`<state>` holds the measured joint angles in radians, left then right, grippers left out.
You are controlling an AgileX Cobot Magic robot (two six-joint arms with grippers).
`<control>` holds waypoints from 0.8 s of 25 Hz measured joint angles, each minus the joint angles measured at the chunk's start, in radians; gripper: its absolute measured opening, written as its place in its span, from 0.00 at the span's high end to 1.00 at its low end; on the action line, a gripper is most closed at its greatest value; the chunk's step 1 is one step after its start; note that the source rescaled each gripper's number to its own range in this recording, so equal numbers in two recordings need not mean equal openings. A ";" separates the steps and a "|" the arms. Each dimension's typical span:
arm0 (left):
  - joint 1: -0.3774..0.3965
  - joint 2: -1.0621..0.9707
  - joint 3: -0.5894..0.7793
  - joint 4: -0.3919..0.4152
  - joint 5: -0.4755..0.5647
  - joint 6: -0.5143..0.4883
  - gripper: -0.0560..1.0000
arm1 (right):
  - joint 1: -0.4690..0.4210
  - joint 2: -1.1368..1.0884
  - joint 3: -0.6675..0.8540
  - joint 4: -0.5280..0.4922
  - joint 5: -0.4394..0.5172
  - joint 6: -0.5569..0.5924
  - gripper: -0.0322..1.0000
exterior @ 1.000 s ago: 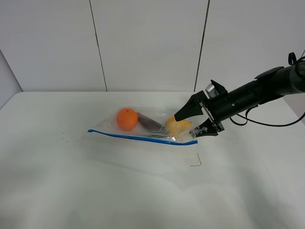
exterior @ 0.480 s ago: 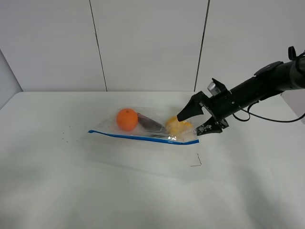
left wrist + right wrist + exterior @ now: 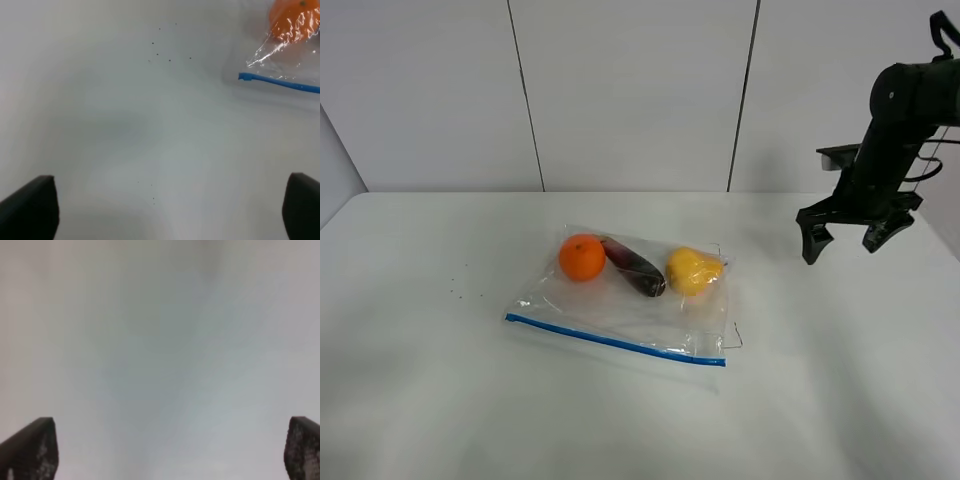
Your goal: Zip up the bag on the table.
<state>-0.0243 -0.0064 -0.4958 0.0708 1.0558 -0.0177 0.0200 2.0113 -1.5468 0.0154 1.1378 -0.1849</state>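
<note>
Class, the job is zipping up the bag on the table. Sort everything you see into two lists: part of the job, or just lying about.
Part of the job:
bag
blue zipper strip
table
right gripper

Just lying about:
orange
purple vegetable
yellow fruit
dark specks

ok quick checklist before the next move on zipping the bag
1. Bag flat on the table: ok.
2. Blue zipper strip in full view, unobstructed: ok.
3. Zipper sealed along its length: cannot tell.
4. Right gripper open, holding nothing, apart from the bag: ok.
5. Left gripper open, holding nothing, zipper end in its view: ok.
6. Orange, purple item and yellow fruit away from the zipper: ok.
</note>
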 joint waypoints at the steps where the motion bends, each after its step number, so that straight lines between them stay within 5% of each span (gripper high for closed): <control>1: 0.000 0.000 0.000 0.000 0.000 0.000 0.00 | 0.000 -0.019 0.000 -0.010 -0.003 0.006 0.00; 15: 0.000 0.000 0.000 0.000 0.000 0.001 0.00 | 0.000 -0.372 0.003 0.101 -0.040 -0.096 0.00; 20: 0.000 0.000 0.000 0.000 0.000 0.001 0.00 | 0.000 -0.540 0.118 0.117 -0.083 -0.135 0.00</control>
<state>-0.0243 -0.0064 -0.4958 0.0708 1.0558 -0.0165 0.0200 1.4716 -1.4290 0.1322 1.0550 -0.3196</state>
